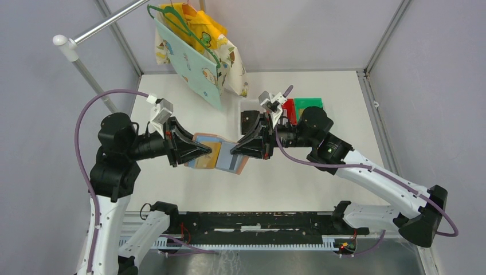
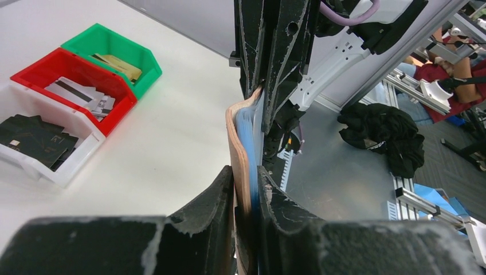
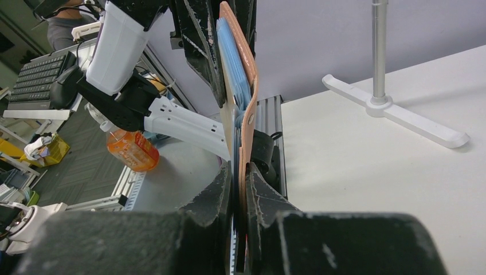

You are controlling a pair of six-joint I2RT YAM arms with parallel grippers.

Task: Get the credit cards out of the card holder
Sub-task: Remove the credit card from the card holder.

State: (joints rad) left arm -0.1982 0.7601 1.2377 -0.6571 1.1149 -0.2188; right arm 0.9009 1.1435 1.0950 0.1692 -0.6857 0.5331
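Hanging above the table [image 1: 298, 189], the holder [image 1: 220, 156] is seen from overhead spread open between the two arms. Its left half is pinched at the outer edge by the left gripper [image 1: 202, 150] and its right half by the right gripper [image 1: 239, 150]. Both sets of jaws are closed tight on the holder, with only its thickness between the fingers.

A tan card [image 1: 212, 156] appears to sit in a pocket on the open inside face, though the overhead view is too coarse for that to be settled. From both wrist cameras the holder is shown only edge-on, pink outside and blue layers within, so its face is not seen there.

The contents of three bins on the table are given by the left wrist view alone. Gold cards [image 2: 119, 66] lie in the green bin [image 2: 129, 46], silver cards [image 2: 77, 93] in the red bin [image 2: 121, 109], and black cards [image 2: 34, 137] in the clear bin [image 2: 74, 160]. Overhead, these bins are largely hidden behind the right arm.
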